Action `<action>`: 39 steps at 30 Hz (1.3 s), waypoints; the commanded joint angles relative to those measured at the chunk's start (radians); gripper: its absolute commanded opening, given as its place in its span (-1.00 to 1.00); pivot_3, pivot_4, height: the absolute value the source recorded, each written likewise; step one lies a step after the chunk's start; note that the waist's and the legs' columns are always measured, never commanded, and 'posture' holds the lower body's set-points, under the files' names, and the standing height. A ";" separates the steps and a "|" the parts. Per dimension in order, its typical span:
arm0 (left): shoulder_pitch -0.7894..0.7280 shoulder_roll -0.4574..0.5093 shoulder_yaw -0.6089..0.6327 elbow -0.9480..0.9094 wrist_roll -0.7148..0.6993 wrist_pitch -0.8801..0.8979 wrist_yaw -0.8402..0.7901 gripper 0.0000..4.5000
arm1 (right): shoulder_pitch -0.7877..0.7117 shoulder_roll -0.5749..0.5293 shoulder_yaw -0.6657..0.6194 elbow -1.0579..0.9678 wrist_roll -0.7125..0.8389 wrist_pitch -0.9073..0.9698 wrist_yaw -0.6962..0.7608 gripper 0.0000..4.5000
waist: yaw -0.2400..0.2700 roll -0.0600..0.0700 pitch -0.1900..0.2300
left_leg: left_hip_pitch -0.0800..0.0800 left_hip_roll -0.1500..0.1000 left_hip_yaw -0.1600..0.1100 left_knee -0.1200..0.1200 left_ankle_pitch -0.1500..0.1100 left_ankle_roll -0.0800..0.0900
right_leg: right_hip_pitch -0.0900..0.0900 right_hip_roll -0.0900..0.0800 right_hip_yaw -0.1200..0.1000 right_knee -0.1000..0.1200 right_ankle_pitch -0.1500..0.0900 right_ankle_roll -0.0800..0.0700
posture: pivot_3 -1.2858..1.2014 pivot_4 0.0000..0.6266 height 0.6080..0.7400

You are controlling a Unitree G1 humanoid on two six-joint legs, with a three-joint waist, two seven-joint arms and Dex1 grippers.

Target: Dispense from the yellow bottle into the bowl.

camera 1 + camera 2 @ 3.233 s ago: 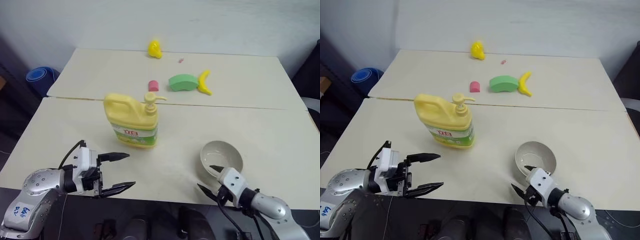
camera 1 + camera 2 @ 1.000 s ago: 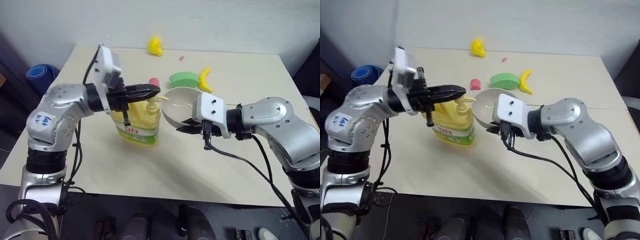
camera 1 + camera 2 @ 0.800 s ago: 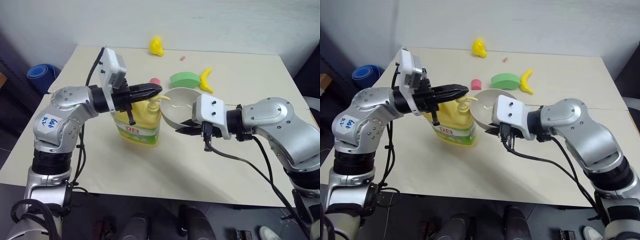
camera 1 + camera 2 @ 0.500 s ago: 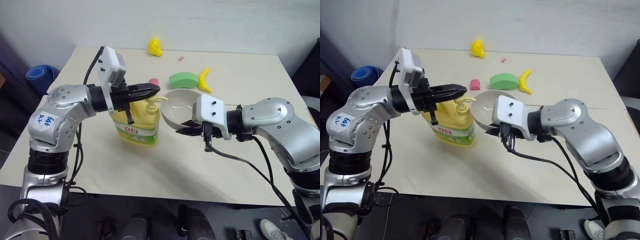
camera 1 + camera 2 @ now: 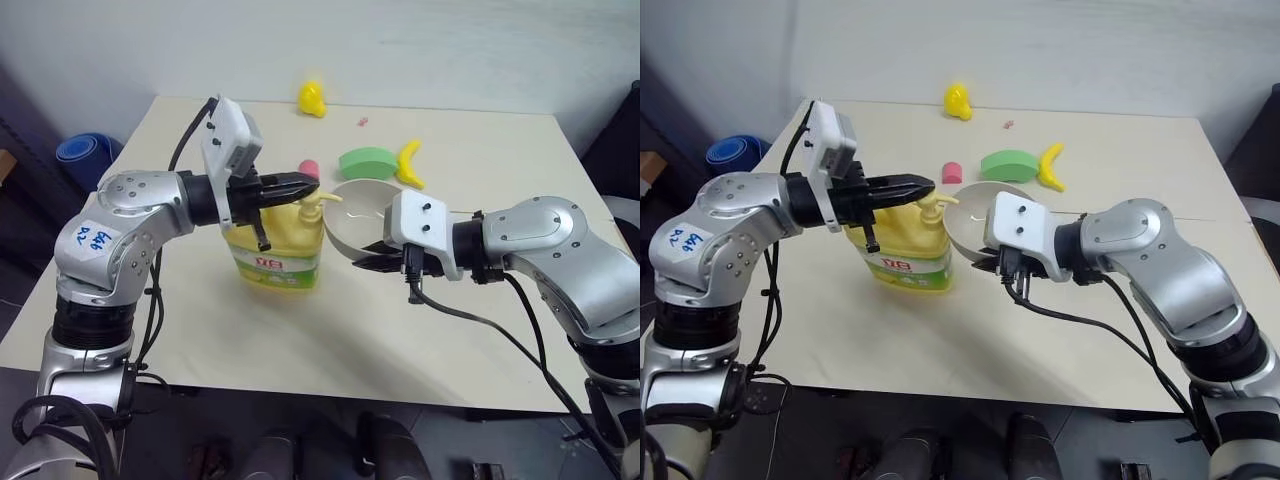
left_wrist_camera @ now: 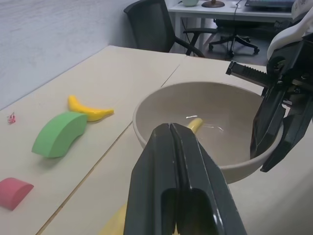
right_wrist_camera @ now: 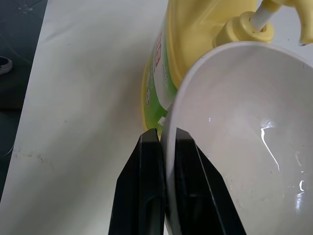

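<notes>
The yellow bottle (image 5: 272, 250) stands upright on the table, its pump head (image 5: 312, 198) pointing right. My left gripper (image 5: 308, 184) is shut with nothing between its fingers, lying level with its tips right over the pump head. The bowl (image 5: 360, 212) is held off the table and tilted, its rim under the pump spout (image 6: 194, 125). My right gripper (image 7: 167, 134) is shut on the bowl's near rim, one finger inside and one outside. A little clear liquid glistens inside the bowl (image 6: 205, 117).
Behind the bottle lie a pink block (image 5: 306, 165), a green curved block (image 5: 366, 163) and a banana toy (image 5: 409, 163). A yellow pear toy (image 5: 310, 96) sits at the far edge. A seam crosses the table (image 5: 500, 330). A blue roll (image 5: 80, 155) lies on the floor at left.
About three seconds ago both grippers were open at the front edge with the bowl on the table. Over the last second the left wrist tilted slightly; the bowl and right gripper held still.
</notes>
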 commanded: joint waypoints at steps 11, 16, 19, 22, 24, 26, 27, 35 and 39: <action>0.129 -0.006 -0.162 0.061 0.071 0.111 0.018 -0.99 | -0.003 -0.002 -0.006 -0.060 0.016 0.001 -0.006 -1.00 | -0.001 0.000 -0.017 | 0.023 0.002 0.000 -0.011 -0.001 -0.001 | 0.019 -0.001 0.001 -0.013 0.000 0.000 | 0.03 -0.52 1.00; 0.123 -0.012 -0.127 0.061 0.050 0.103 0.015 -0.99 | 0.001 -0.006 -0.008 -0.062 0.015 0.002 -0.005 -1.00 | -0.001 0.000 -0.019 | 0.026 0.002 0.000 -0.012 -0.001 -0.001 | 0.022 -0.002 0.002 -0.014 0.000 -0.001 | 0.03 -0.52 1.00; 0.114 0.000 -0.111 0.060 0.041 0.106 0.005 -0.99 | 0.004 -0.009 -0.006 -0.063 0.013 0.000 -0.002 -1.00 | -0.001 0.000 -0.019 | 0.028 0.003 0.000 -0.013 -0.002 -0.002 | 0.024 -0.002 0.002 -0.015 -0.001 -0.001 | 0.03 -0.52 1.00; 0.099 -0.009 -0.055 0.045 0.000 0.074 -0.022 -0.99 | 0.009 -0.009 -0.008 -0.063 0.009 -0.001 -0.008 -1.00 | -0.001 0.000 -0.018 | 0.027 0.004 0.000 -0.013 -0.002 -0.002 | 0.024 -0.002 0.002 -0.015 -0.001 -0.001 | 0.03 -0.52 1.00; 0.078 -0.041 0.047 0.029 -0.094 0.053 -0.045 -0.99 | 0.024 -0.016 -0.019 -0.059 -0.004 -0.006 -0.023 -1.00 | 0.000 0.000 -0.018 | 0.027 0.004 0.000 -0.014 -0.002 -0.002 | 0.024 -0.002 0.002 -0.016 -0.001 -0.001 | 0.03 -0.52 1.00; 0.067 -0.045 0.143 0.011 -0.178 0.011 -0.106 -0.99 | 0.049 -0.029 -0.044 -0.050 -0.017 -0.020 -0.039 -1.00 | 0.001 -0.001 -0.016 | 0.023 0.004 0.000 -0.013 -0.002 -0.002 | 0.020 -0.002 0.001 -0.015 -0.001 -0.002 | 0.03 -0.52 1.00; 0.076 -0.035 0.178 -0.003 -0.208 -0.019 -0.151 -0.99 | 0.072 -0.038 -0.063 -0.039 -0.023 -0.047 -0.040 -1.00 | 0.000 -0.003 -0.012 | 0.016 0.004 -0.001 -0.011 -0.002 -0.002 | 0.013 -0.002 0.001 -0.014 -0.001 -0.002 | 0.03 -0.52 1.00; 0.279 0.144 0.251 -0.089 -0.296 -0.011 -0.367 -0.99 | 0.373 -0.143 -0.156 0.251 -0.157 -0.516 0.011 -1.00 | -0.005 -0.005 -0.009 | -0.005 0.000 0.000 -0.012 -0.002 -0.001 | -0.008 0.001 -0.007 -0.012 -0.001 -0.002 | 0.03 -0.52 1.00; 0.437 0.163 0.200 -0.126 -0.182 -0.136 -0.400 -0.99 | 0.435 -0.099 -0.144 0.473 -0.211 -0.786 0.036 -1.00 | -0.008 -0.005 -0.003 | -0.004 0.000 0.001 -0.009 -0.001 0.002 | -0.004 0.001 -0.009 -0.013 0.002 0.001 | 0.03 -0.52 1.00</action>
